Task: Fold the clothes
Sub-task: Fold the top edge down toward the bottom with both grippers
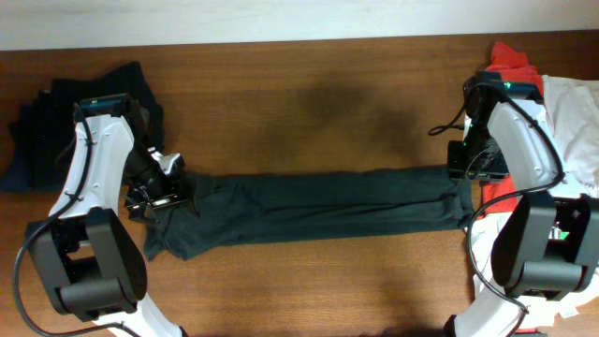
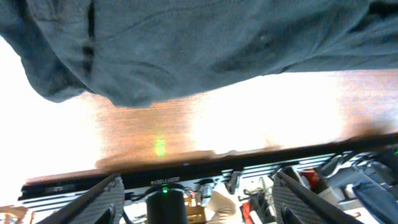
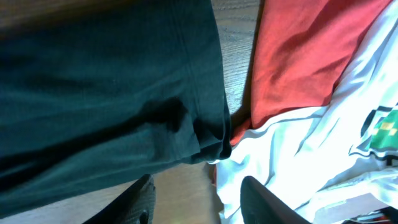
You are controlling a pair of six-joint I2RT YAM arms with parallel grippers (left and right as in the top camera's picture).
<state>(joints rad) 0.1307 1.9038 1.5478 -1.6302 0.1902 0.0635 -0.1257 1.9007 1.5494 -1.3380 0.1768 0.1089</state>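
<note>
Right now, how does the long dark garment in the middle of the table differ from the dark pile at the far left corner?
The long dark garment is stretched out as one narrow band across the table; the dark pile is bunched into a compact heap. The long dark garment looks grey-green, while the dark pile looks nearer to black and navy. Both are soft cloth lying on the wooden table.

Dark grey garment [image 1: 318, 208], brown wood-grain table [image 1: 309, 103], red garment [image 1: 513, 58], white garment [image 1: 576, 122], black pile [image 1: 56, 122]
</note>
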